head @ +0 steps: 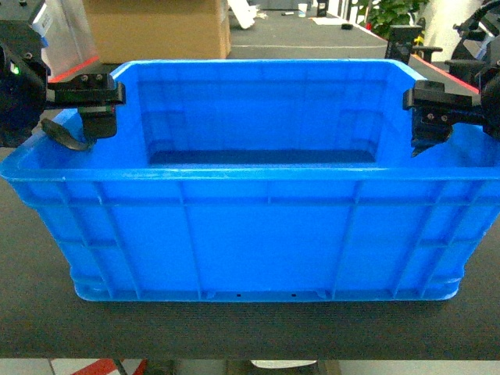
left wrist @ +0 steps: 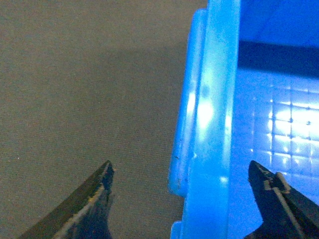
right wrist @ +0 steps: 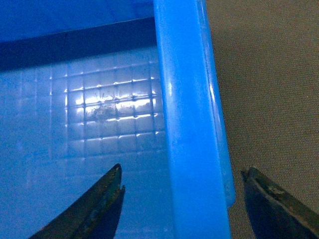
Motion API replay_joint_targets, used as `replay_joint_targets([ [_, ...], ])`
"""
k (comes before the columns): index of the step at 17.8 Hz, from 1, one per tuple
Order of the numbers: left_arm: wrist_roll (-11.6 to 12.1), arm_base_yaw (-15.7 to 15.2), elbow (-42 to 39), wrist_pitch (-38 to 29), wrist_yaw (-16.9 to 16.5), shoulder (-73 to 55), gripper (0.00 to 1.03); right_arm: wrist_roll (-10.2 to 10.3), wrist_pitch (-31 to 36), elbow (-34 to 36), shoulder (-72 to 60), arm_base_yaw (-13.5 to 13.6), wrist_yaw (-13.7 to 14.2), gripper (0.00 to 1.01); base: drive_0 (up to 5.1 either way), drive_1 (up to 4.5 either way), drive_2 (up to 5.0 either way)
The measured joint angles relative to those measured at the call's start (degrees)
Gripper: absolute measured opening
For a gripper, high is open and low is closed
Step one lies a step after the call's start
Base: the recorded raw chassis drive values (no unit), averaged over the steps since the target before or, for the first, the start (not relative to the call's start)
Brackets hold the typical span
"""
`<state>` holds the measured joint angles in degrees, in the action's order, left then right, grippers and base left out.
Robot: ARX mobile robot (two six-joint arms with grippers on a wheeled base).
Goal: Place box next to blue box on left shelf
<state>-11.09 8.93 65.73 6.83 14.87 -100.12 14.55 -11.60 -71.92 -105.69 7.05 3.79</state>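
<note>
The box (head: 250, 226), a bright blue open-top crate with ribbed walls and a thick flat rim, sits on a dark mat-covered table (head: 31, 312), its long side facing the head camera and its inside bare. The left gripper (head: 82, 117) hangs at the box's left short wall, near the rim; in the left wrist view its jaws are spread, one finger (left wrist: 84, 204) outside over the mat and the other over the gridded floor inside, with the rim between them and touching neither. The right gripper (head: 430, 125) hangs at the box's right short wall in the same way: its jaws are spread wide, one finger (right wrist: 94, 209) inside the box, the other outside above the mat, the rim running up between them with clear gaps on both sides. Beyond the box's far wall stands a brown cardboard carton (head: 156, 27), and to the far right of the box a green plant (head: 391, 12).
</note>
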Motion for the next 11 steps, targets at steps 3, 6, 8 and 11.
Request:
replay_joint_targets([
  [3, -0.1, 0.5, 0.1, 1.3, -0.3, -0.3, 0.52, -0.6, 0.2, 0.0, 0.0, 0.0, 0.0, 0.48, 0.0, 0.00, 0.0],
  [6, 0.2, 0.9, 0.1, 1.2, 1.1, -0.3, 0.25, -0.9, 0.9, 0.5, 0.2, 0.0, 0.4, 0.23, 0.0, 0.00, 0.0],
  [8, 1.1, 0.9, 0.0, -0.1, 1.6, -0.3, 0.17, -0.9, 1.7, 1.3, 0.9, 0.2, 0.8, 0.22, 0.0, 0.00, 0.0],
  [11, 2.9, 1.2, -2.1, -2.9, 1.9, 0.7, 0.16, -0.8, 4.4, 3.5, 2.6, 0.9, 1.2, 0.22, 0.0, 0.00, 0.0],
])
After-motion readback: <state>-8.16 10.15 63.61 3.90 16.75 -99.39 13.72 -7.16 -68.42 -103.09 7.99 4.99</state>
